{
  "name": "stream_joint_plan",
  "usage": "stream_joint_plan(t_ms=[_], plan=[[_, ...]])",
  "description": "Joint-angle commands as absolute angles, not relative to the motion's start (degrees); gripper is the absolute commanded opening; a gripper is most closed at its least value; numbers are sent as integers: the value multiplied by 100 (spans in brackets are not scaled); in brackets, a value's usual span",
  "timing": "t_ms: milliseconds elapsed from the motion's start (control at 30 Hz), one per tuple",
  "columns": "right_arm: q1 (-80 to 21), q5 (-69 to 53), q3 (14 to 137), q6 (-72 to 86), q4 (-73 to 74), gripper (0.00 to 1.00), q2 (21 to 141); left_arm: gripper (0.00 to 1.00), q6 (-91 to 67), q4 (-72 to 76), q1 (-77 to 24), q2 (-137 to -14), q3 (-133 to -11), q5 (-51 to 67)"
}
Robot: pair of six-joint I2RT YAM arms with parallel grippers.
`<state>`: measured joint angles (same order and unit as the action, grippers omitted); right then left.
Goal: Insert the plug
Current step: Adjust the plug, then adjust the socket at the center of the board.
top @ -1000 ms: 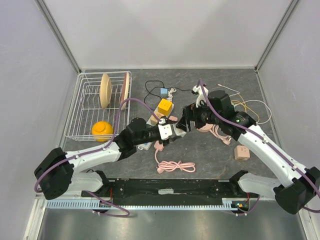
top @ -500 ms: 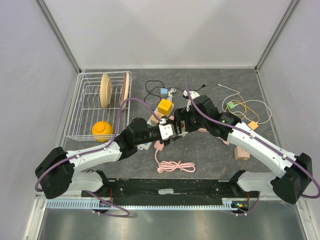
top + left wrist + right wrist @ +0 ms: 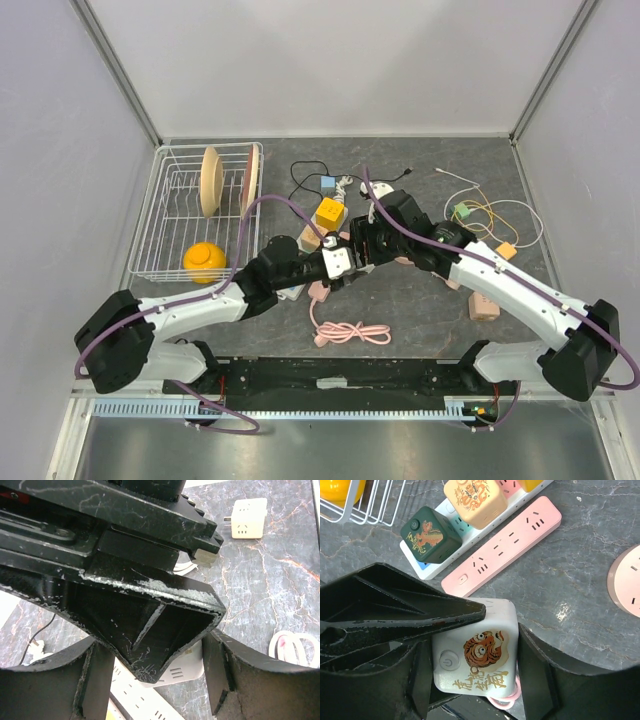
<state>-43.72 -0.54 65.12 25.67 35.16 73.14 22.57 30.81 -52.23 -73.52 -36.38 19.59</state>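
The plug is a white cube with a tiger print (image 3: 475,660), held well above the table at the centre (image 3: 338,260). My left gripper (image 3: 333,264) is opening around it; in the left wrist view its fingers flank the cube (image 3: 192,662) around (image 3: 155,675), with the right gripper's black body covering most of it. My right gripper (image 3: 472,670) is shut on the same cube, its pads on the left and right faces, and reaches in from the right (image 3: 354,250). Below lie a pink power strip (image 3: 505,540) and a white power strip (image 3: 422,562).
A green cube (image 3: 430,540) and a cream cube (image 3: 475,500) sit in the white strip. A wire dish rack (image 3: 165,215) with plates and a yellow object stands at the left. A coiled pink cable (image 3: 350,333), a pink adapter (image 3: 484,305) and loose cables (image 3: 490,212) lie around.
My right gripper swung left to the cube held by the left gripper, and its jaws closed around it. The left arm stayed almost still.
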Motion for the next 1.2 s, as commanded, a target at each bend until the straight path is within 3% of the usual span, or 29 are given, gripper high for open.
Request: stream_joint_plan(t_ms=[0,33,100,233,533,1167], plan=[[-4333,473,6820,2487,3691,4,7339,75,2224,3428,-5221,-7155,-3683,1364],[-4290,518,6812,2452,3700,1,7330,88,2154,3367,-5221,-7085,-3657,1258],[-4193,588,6794,2426,3726,0,7321,97,1891,3104,-5229,-6848,-3534,899],[-3667,615,6628,2347,3700,0,7207,98,1434,2164,-5229,-6443,-3445,616],[-2874,413,6117,2232,3419,0,6970,100,-1317,-622,-5247,-6362,-3866,-483],[-2804,527,5590,2250,3085,0,6697,99,-3120,-2487,-6003,-9615,-6275,-2433]])
